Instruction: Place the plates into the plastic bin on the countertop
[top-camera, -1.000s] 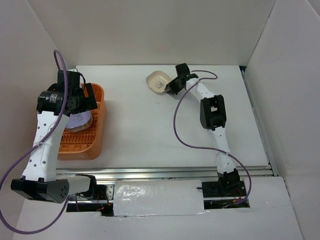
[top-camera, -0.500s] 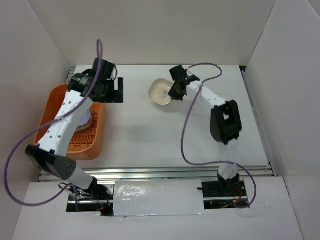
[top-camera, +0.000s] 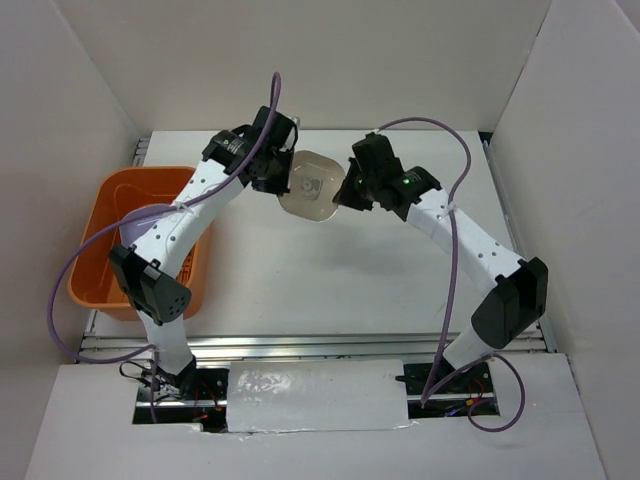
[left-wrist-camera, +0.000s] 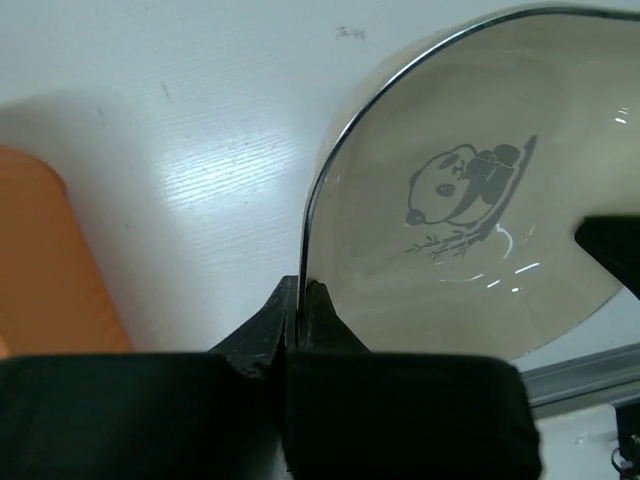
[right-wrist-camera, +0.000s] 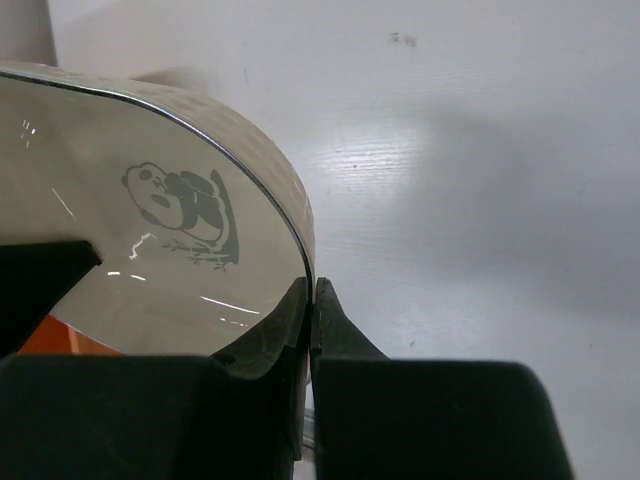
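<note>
1 cream plate (top-camera: 312, 187) w/ panda print held above countertop (top-camera: 330, 280), opp. rims pinched by left gripper (left-wrist-camera: 300, 305) & right gripper (right-wrist-camera: 312, 295), orange plastic bin (top-camera: 90, 250) at L, 1 lavender plate (top-camera: 137, 222) seen inside

top: high overhead, looking down, wide | wrists: close-up, looking down from either side of plate | all share cream plate (top-camera: 312, 187)

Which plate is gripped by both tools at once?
The cream panda-print plate, pinched at opposite rims by the left tool and right tool; the lavender plate lies in the orange bin.
</note>
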